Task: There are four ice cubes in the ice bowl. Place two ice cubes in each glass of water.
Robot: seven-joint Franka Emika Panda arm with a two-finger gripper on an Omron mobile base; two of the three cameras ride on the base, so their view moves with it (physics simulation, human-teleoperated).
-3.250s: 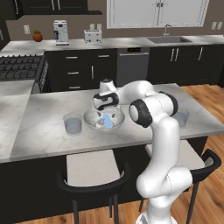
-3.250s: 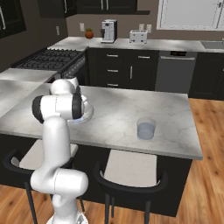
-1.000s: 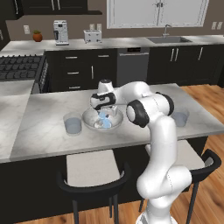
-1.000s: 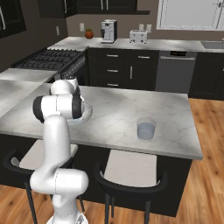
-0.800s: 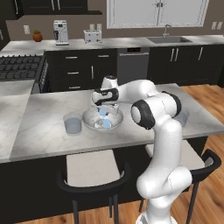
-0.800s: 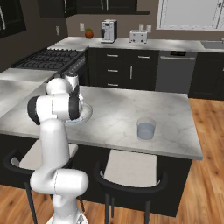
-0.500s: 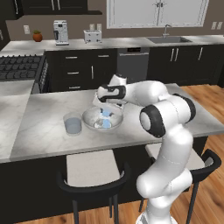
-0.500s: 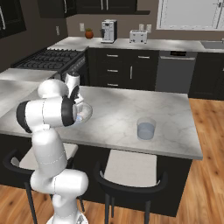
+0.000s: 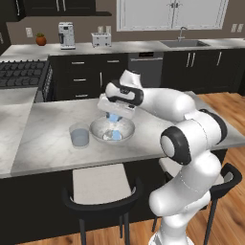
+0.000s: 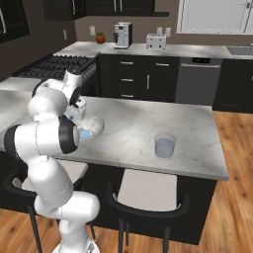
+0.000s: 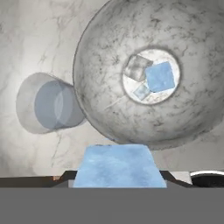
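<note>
The claw [image 9: 114,116] is gripping one pale-blue ice cube [image 11: 118,166] above the ice bowl [image 9: 112,129] (three cubes left inside), mid-worktop. The carrying step is seemingly underway; next, it needs moving over the nearer glass of water [image 9: 79,135] just beside the bowl, then releasing.

The table [image 9: 52,143] has a smooth, polished top of pale grey-white marble with faint darker veins, and the ice bowl [image 11: 109,52] looks like glassy, mottled grey-white stone with fine dark crackle lines and a paler, clearer round base. The ice cubes [image 11: 159,76] are translucent pale blue with a slightly frosted, cloudy surface, the same finish as the cube [image 11: 119,166] held between the fingers. The glass of water [image 11: 46,105] is clear, smooth and bluish, while the floor [image 10: 237,148] is glossy warm-toned wood planking and the cabinets [image 9: 86,79] are dark and matt.
</note>
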